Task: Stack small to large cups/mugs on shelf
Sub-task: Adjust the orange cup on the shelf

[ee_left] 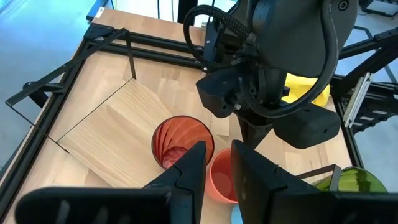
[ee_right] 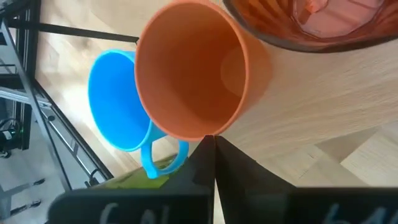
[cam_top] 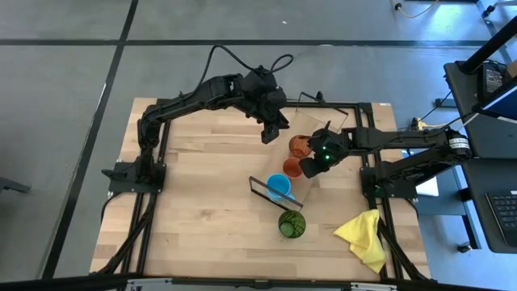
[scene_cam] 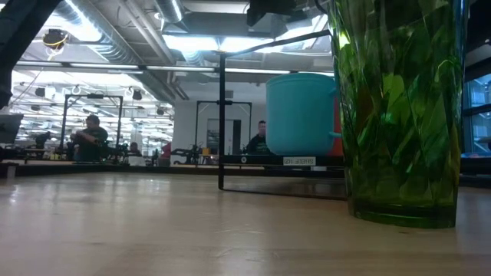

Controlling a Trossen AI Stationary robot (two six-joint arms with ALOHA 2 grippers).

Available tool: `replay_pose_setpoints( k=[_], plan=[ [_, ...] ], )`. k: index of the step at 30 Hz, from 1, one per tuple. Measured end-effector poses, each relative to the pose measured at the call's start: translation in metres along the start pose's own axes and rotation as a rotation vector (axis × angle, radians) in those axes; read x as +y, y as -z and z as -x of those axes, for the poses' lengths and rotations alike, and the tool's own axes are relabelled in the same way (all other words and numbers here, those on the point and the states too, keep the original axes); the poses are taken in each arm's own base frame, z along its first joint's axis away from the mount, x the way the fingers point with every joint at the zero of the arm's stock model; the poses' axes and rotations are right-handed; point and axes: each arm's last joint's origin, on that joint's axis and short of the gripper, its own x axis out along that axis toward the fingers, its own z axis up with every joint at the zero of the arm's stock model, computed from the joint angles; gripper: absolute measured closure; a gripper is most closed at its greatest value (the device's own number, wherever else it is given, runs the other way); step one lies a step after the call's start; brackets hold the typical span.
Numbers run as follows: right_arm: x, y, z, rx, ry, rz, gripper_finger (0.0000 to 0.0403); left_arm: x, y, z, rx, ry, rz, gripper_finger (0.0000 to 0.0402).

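The light-wood shelf (cam_top: 323, 129) lies slantwise at the table's right. On it stand the orange-red translucent tumbler (cam_top: 298, 145), the small red-orange cup (cam_top: 292, 167) and the light-blue mug (cam_top: 279, 186). The green tumbler (cam_top: 292, 224) stands on the table beside the shelf's near end. My right gripper (cam_top: 309, 167) is shut, its tips at the small cup's rim (ee_right: 208, 134). My left gripper (cam_top: 269, 133) is open and empty, hovering high up to the left of the translucent tumbler (ee_left: 180, 143). My right gripper's shut fingertips (ee_right: 205, 149) stand right at the rim of the small red-orange cup, on its right side, pointing down from above. I cannot tell whether they touch the rim. The cup stands upright on the shelf.
A yellow cloth (cam_top: 363, 238) lies at the table's near right corner. The shelf's black wire frame (scene_cam: 222, 115) rises at its ends. Black rails (cam_top: 153, 174) run along the table's sides. Free wood lies to the left and near side.
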Motion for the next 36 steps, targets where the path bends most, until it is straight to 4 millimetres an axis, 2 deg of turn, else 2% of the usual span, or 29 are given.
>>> replay_pose_setpoints(
  k=[9, 16, 22, 29, 36],
  plan=[
    [0.002, 0.003, 0.000, 0.113, -0.068, 0.022, 0.0393, 0.000, 0.000, 0.000, 0.000, 0.000, 0.001, 0.0333],
    [-0.002, 0.003, -0.002, 0.074, -0.030, 0.021, 0.0393, 0.000, 0.000, 0.000, 0.000, 0.000, -0.004, 0.0333],
    [-0.016, 0.007, -0.016, 0.081, 0.000, 0.008, 0.0393, 0.000, 0.000, 0.000, 0.000, 0.000, -0.007, 0.0333],
    [-0.010, 0.003, -0.018, 0.031, -0.067, 0.030, 0.0393, 0.000, 0.000, 0.000, 0.000, 0.000, -0.008, 0.0333],
    [-0.011, 0.003, -0.018, 0.011, -0.055, 0.031, 0.0393, 0.000, 0.000, 0.000, 0.000, 0.000, -0.008, 0.0333]
  ],
)
